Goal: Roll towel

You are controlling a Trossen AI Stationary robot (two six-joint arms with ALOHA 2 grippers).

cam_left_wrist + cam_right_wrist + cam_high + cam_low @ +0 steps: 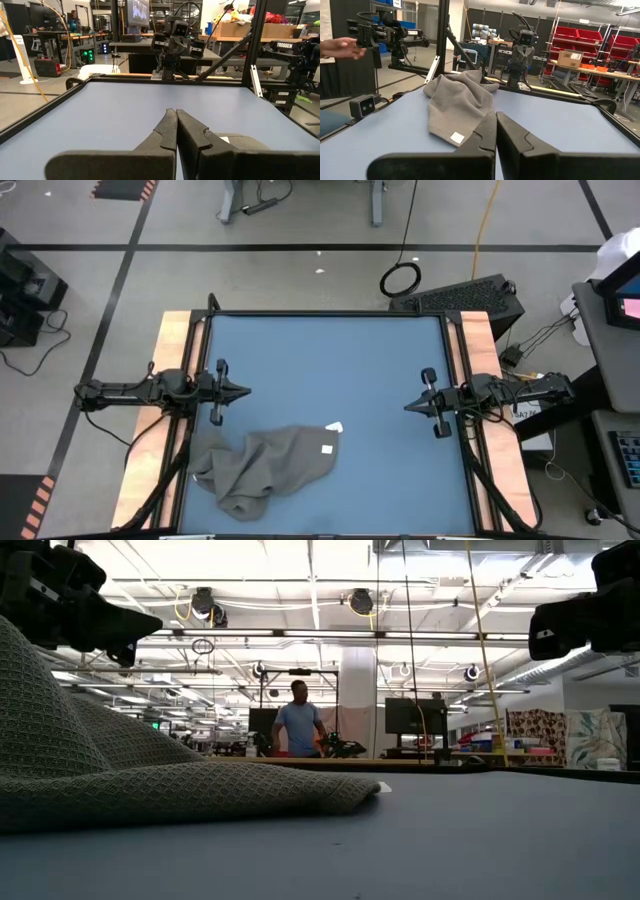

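The towel (262, 468) lay crumpled in a loose heap on the blue tabletop (330, 370), toward the near edge and closer to the left arm's side, with its small white tag (326, 447) showing near one corner. It was bunched and folded over itself rather than spread flat, so rolling had not yet begun, and it would probably need smoothing out first. The left gripper (243, 391) hung above the table just beyond the heap, its fingers (167, 131) pressed together on nothing. The right gripper (410, 406) faced it from the opposite side, well apart from the cloth, its fingers (485, 132) likewise pressed together and empty. Both arms pointed inward at matching positions, which looked like a resting pose that kept the cloth clear of them. In the right wrist view a person's hand (340, 48) showed beyond the table's edge, away from the towel.
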